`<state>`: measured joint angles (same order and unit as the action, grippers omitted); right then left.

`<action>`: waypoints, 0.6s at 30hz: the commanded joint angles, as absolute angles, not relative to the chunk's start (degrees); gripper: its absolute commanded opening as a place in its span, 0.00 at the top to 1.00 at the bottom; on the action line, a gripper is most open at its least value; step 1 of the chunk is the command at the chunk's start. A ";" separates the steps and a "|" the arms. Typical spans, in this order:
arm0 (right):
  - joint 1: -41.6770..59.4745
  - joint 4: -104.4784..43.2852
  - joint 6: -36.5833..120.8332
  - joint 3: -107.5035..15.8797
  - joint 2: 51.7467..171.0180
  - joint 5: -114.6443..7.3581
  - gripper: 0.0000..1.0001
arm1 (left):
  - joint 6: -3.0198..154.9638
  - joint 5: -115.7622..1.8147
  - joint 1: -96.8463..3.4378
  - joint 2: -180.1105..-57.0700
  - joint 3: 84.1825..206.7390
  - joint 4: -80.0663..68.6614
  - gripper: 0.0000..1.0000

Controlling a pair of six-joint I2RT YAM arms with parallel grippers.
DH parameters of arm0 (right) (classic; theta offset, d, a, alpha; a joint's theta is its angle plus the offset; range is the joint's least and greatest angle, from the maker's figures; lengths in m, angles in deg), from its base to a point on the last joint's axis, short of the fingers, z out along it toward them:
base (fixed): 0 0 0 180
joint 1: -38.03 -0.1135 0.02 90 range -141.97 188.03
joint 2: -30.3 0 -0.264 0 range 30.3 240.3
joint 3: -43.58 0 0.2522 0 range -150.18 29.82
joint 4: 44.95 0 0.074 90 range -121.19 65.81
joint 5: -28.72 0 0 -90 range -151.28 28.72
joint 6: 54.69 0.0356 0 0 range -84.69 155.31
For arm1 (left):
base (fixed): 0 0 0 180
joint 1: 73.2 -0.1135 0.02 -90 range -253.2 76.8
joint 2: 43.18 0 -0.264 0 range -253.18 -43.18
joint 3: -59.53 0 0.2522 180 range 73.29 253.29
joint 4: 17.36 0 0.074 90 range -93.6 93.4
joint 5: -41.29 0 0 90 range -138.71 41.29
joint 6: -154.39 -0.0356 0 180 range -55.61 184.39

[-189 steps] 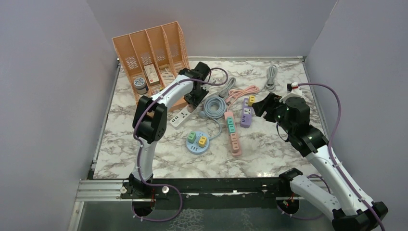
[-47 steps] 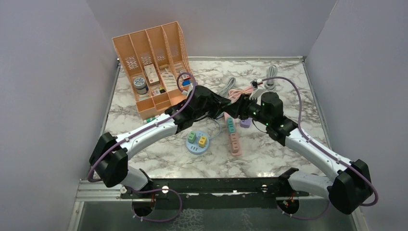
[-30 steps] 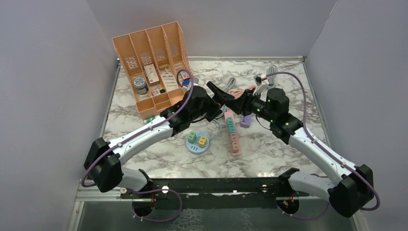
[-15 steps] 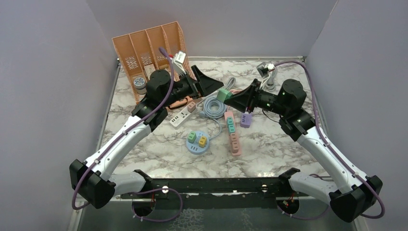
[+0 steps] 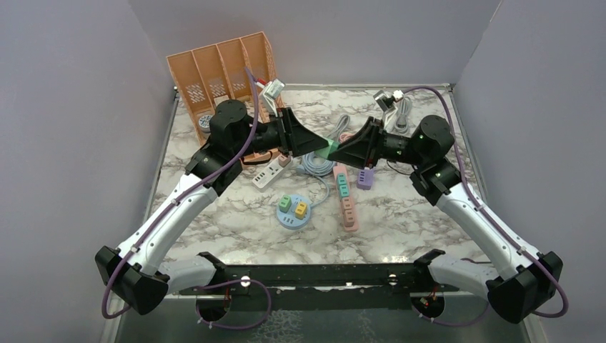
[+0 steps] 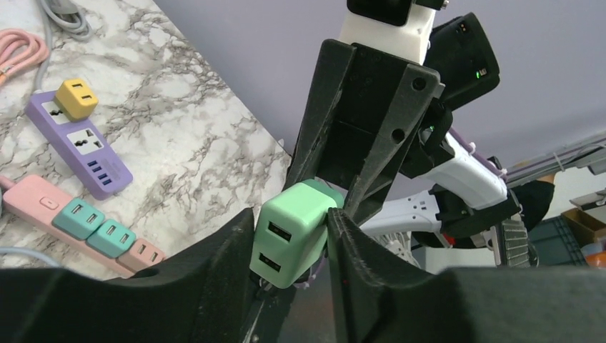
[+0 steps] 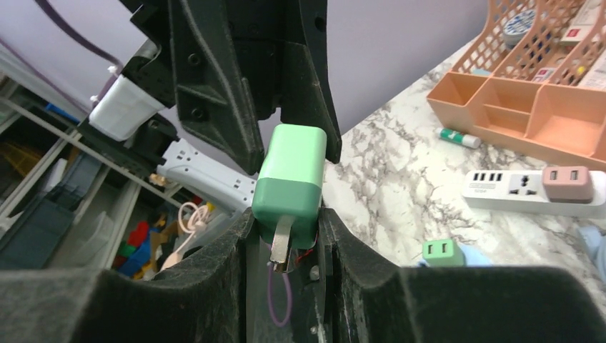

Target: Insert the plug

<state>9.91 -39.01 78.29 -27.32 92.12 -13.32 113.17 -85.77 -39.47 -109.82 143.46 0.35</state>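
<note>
Left gripper (image 6: 291, 220) is closed on the green plug (image 6: 294, 234). Its two black fingers press on opposite sides of the end with the two USB ports, which faces the left wrist camera. The right gripper (image 7: 286, 214) is clamped on the same plug at the other end, with its fingers tight against the darker green base. A metal prong (image 7: 280, 244) there points back toward the right wrist camera.

From above, the two grippers meet tip to tip in the air over the marble table (image 5: 407, 229), and the plug shows only as a small green patch between them. It is held up off the surface, roughly over the coiled grey cable (image 5: 318, 160).

On the table nearer the arm bases lies the pink power strip (image 5: 346, 196), which carries teal adapters. Just to its right is the purple power strip (image 5: 366, 175), topped by a yellow adapter (image 6: 77, 98). The white power strip (image 5: 268, 172) lies to the left with a pink adapter (image 7: 568, 183) in it. The round blue hub (image 5: 294, 210) sits near the front, and the orange organizer (image 5: 214, 71) stands at the far left corner
</note>
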 commanded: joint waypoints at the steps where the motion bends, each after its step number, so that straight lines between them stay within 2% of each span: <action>1: 10.10 -43.59 80.82 -28.44 92.84 -10.33 0.92 | 111.24 -91.28 -39.37 -108.40 146.20 2.65 0.63; 6: 10.08 -45.39 82.58 -27.87 93.85 -10.58 0.93 | 111.23 -93.61 -39.37 -108.36 146.86 3.17 0.66; 11: 10.10 -49.48 85.51 -27.06 94.65 -11.42 0.93 | 112.30 -95.04 -39.37 -108.00 146.18 1.33 0.53; 18: 10.12 -53.54 88.92 -27.32 96.88 -9.92 0.94 | 114.19 -97.23 -39.32 -107.78 144.79 -1.58 0.55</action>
